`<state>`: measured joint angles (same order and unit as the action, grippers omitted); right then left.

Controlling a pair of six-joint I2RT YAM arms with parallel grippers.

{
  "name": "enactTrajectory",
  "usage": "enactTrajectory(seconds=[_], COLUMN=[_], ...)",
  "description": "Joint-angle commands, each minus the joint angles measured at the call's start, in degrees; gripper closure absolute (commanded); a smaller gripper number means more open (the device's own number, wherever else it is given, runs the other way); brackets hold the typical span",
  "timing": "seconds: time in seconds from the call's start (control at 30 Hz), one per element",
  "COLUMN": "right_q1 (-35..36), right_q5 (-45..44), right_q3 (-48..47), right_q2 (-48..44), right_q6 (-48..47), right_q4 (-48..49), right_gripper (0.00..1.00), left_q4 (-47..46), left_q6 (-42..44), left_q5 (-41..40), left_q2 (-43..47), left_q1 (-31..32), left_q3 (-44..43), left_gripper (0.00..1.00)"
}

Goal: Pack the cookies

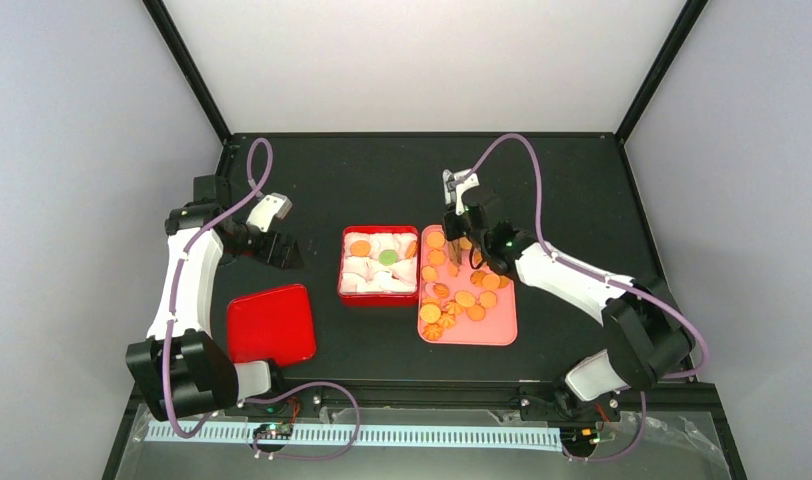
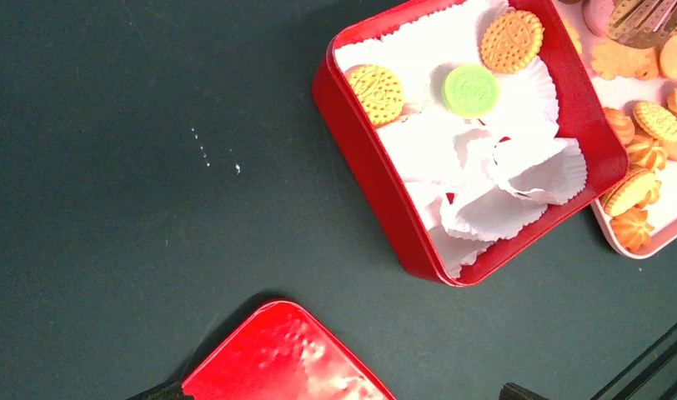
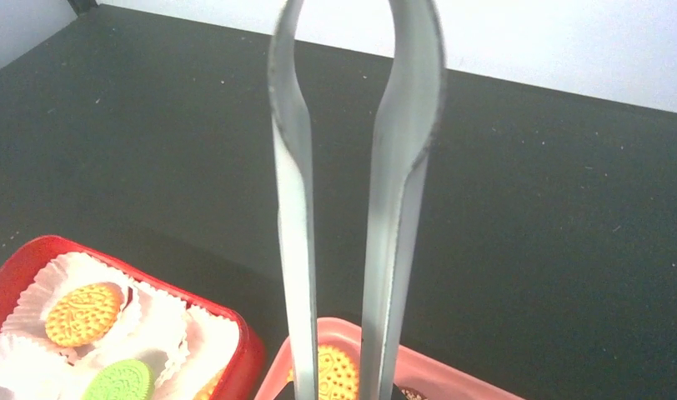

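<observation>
A red tin (image 1: 345, 266) lined with white paper cups (image 2: 519, 171) holds two orange cookies (image 2: 377, 92) and one green cookie (image 2: 471, 90). Many more orange-golden cookies (image 1: 464, 298) lie on a pink tray (image 1: 500, 330) just right of the tin. My right gripper (image 1: 470, 250) is shut on metal tongs (image 3: 402, 167) over the tray's far end. A patterned orange cookie (image 3: 339, 371) shows between the tong arms, and the tong tips (image 2: 644, 17) hang over the tray. My left gripper (image 1: 282, 250) is open and empty, left of the tin.
The tin's red lid (image 1: 271, 325) lies flat at the front left; it also shows in the left wrist view (image 2: 277, 358), between my left fingertips. The black table ends at a white wall (image 1: 422, 134) at the back, with walls on both sides.
</observation>
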<state>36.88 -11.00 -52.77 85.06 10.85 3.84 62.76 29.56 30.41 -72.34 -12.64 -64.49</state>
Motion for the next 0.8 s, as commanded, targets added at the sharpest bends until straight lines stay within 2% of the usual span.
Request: enactTrajectory(seconds=[0.0, 0.13, 0.3, 0.47, 0.6, 0.77], right_q1=[0.0, 0.1, 1.5, 5.3, 10.6, 15.3], right_q5=[-0.2, 0.8, 0.5, 0.4, -0.4, 0.7], right_q3=[-2.3, -1.2, -2.5, -7.7, -12.9, -21.1], right_q2=[-0.6, -2.9, -7.3, -8.4, -4.8, 5.0], right_q6=[-0.7, 0.7, 0.0, -0.8, -1.2, -0.5], right_q4=[0.6, 0.8, -0.8, -1.8, -1.3, -0.6], right_gripper=[0.94, 0.99, 0.99, 0.99, 0.99, 0.99], left_q4=[1.3, 1.0, 0.9, 0.6, 0.7, 0.7], left_q6=[0.7, 1.0, 0.6, 0.3, 0.0, 0.0], left_q5=[0.7, 0.4, 0.5, 0.3, 0.1, -0.8], left_q2=[0.5, 0.7, 0.3, 0.4, 0.6, 1.0], left_q1=[-0.3, -0.3, -0.3, -0.3, -0.3, -0.3], left_q3=[-1.5, -1.1, -1.0, -0.6, -0.6, -0.2], left_gripper=[0.01, 0.01, 0.01, 0.01, 0.01, 0.01])
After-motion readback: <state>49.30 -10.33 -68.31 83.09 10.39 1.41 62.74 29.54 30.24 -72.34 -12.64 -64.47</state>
